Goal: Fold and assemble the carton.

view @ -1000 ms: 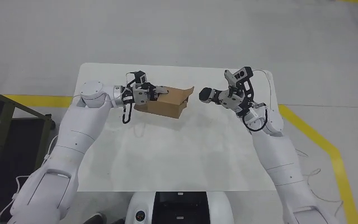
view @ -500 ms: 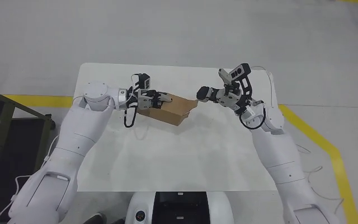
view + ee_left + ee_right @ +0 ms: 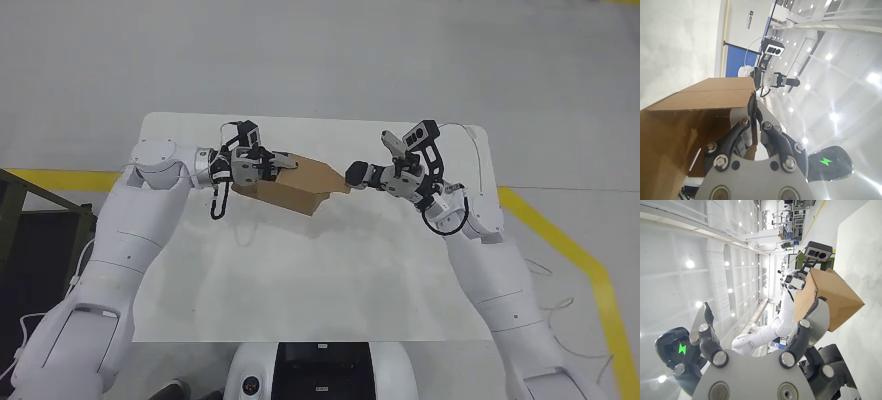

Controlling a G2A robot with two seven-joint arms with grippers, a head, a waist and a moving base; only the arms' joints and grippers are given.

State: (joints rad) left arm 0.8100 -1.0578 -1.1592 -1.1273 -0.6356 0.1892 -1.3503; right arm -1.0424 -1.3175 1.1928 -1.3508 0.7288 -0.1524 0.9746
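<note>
While your left fingers (image 3: 772, 132) are clenching on a wall of the carton (image 3: 300, 182) over the desk (image 3: 300, 285), your right fingers (image 3: 819, 313) are standing spread, one touching its opposite end. If you are pushing off-centre, the carton is likely twisting out of the clenched pair or buckling.

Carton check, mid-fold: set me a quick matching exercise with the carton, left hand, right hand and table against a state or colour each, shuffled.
Things:
1. carton
2. left hand
3. right hand
4. table

States:
A. open, one finger against the carton's end
B. white
C. brown, between the two hands
D. shut on an edge of the carton

Pairs: 1-C; 2-D; 3-A; 4-B
</note>
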